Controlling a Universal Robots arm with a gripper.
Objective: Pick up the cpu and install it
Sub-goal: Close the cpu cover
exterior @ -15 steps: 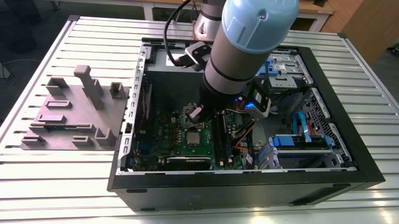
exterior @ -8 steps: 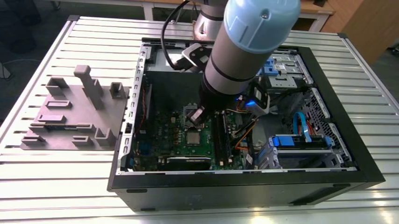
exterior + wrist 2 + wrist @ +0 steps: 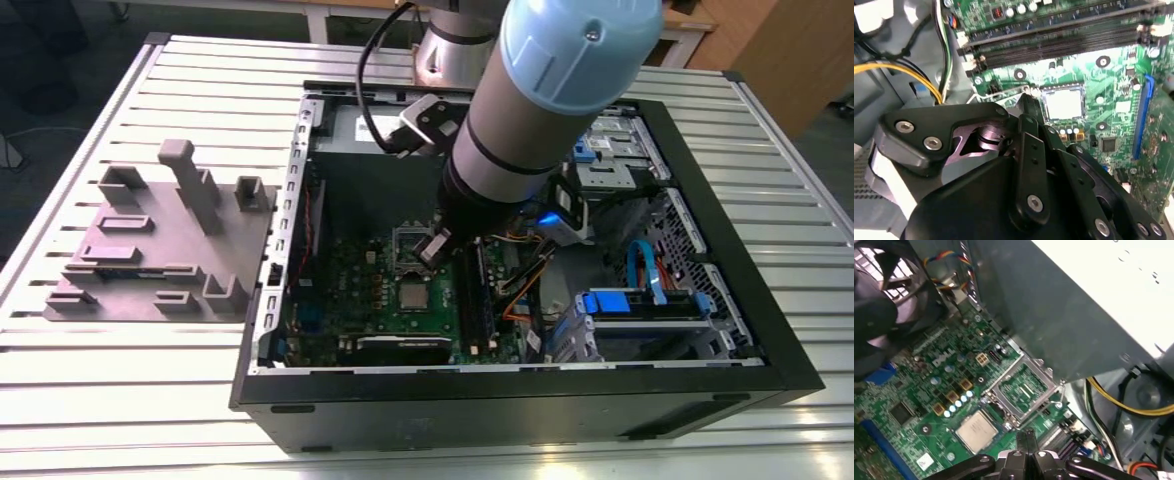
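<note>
Cpu [image 3: 976, 432]: seen lying flat, metal top up, in its socket on the motherboard [image 3: 929, 390].
Socket frame [image 3: 1021, 390]: swung open, just beside the cpu.
Jaws: drawn narrow, tips together, nothing held; placed near the socket frame.
Computer case [image 3: 534, 400]: open, set on the slatted bench [image 3: 134, 400] beside a grey block [image 3: 160, 250].

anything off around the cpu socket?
Nothing looks damaged or spilled. The socket frame is flipped open beside the cpu, which lies flat and is not clamped down.
</note>
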